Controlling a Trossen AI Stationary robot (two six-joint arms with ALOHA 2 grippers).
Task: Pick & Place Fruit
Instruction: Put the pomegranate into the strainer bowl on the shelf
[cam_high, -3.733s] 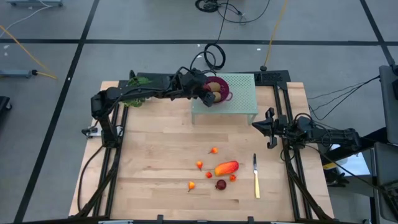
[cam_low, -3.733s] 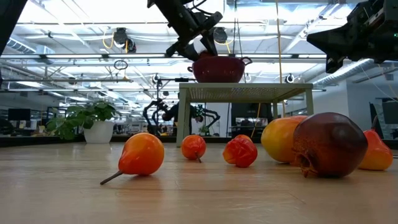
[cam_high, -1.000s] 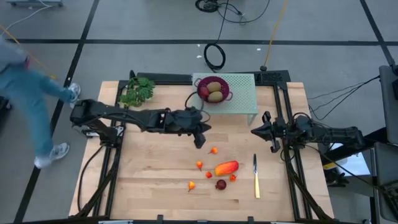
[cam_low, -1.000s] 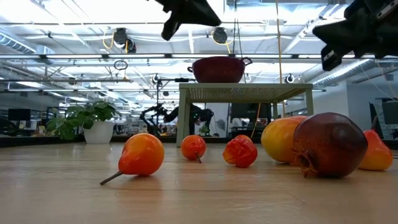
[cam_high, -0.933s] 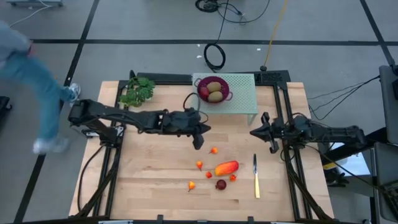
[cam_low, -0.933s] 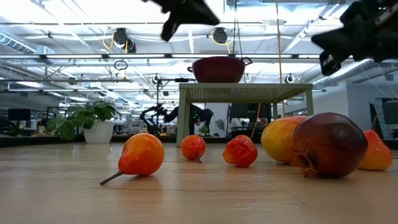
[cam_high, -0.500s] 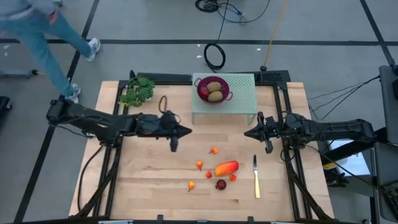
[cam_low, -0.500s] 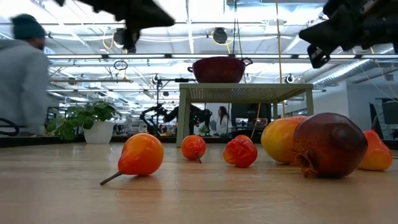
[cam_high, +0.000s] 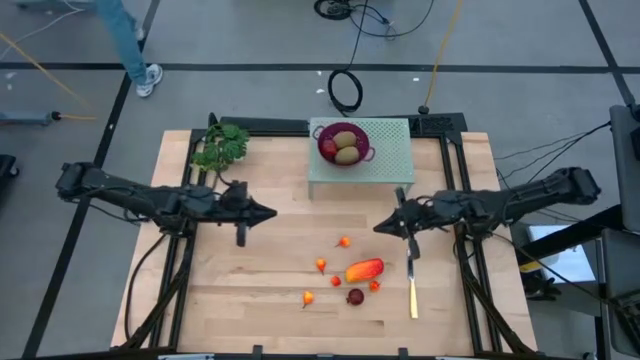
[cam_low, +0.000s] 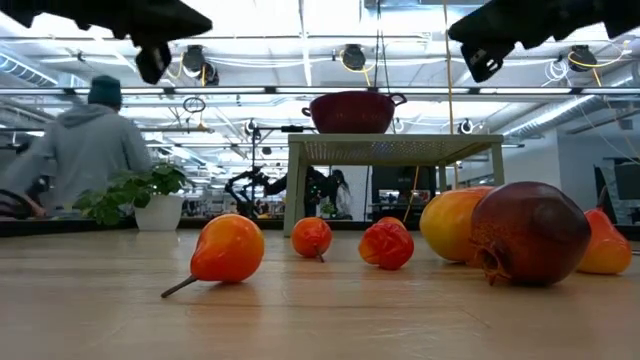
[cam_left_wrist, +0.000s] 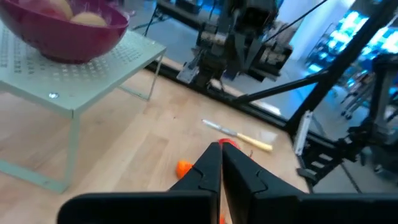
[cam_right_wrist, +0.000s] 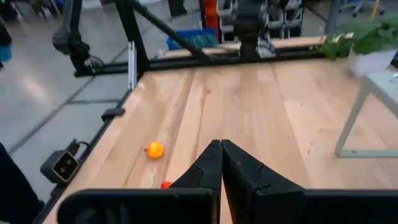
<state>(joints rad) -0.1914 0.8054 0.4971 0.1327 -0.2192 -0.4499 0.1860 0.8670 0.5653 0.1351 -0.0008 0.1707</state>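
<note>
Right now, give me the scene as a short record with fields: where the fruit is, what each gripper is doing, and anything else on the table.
bowl: on the green rack, holding two olive-brown ovals
fruit on table: elongated orange-red piece, one dark red ball, small orange-red ones
left gripper: shut, empty, above bare wood left of the fruit
right gripper: shut, empty, above the knife
other: leafy bunch at the back left
</note>
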